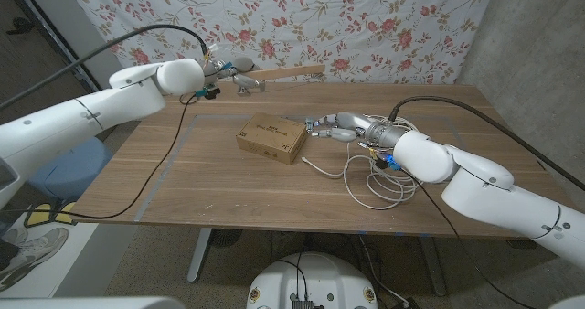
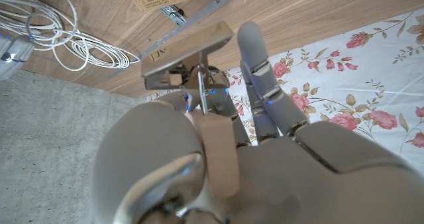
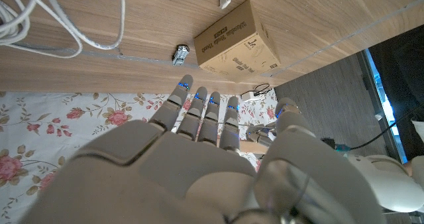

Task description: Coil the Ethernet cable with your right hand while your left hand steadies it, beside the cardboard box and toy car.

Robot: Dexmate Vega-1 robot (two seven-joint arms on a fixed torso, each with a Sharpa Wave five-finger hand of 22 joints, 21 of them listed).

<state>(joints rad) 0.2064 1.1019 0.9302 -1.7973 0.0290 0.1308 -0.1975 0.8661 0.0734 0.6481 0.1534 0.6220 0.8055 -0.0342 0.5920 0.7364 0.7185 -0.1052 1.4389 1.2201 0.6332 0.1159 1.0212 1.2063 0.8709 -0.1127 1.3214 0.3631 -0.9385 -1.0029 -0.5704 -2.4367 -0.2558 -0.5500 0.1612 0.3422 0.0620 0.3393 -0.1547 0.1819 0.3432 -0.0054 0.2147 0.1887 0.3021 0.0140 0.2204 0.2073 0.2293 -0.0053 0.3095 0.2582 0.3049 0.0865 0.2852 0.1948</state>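
From above, the left hand is up at the table's far edge gripping a long wooden stick, which juts toward the middle. Its own wrist camera shows what the overhead one can't: fingers wrapped round the stick, the wood running back under the palm. The right hand hovers just beside the cardboard box, fingers straight and spread, holding nothing (its wrist view makes that plain). The white Ethernet cable lies in loose loops on the wooden table beneath the right forearm, one end trailing toward the box. A small metallic toy car sits right beside the box, by the right hand's fingertips. Floral cloth hangs behind.
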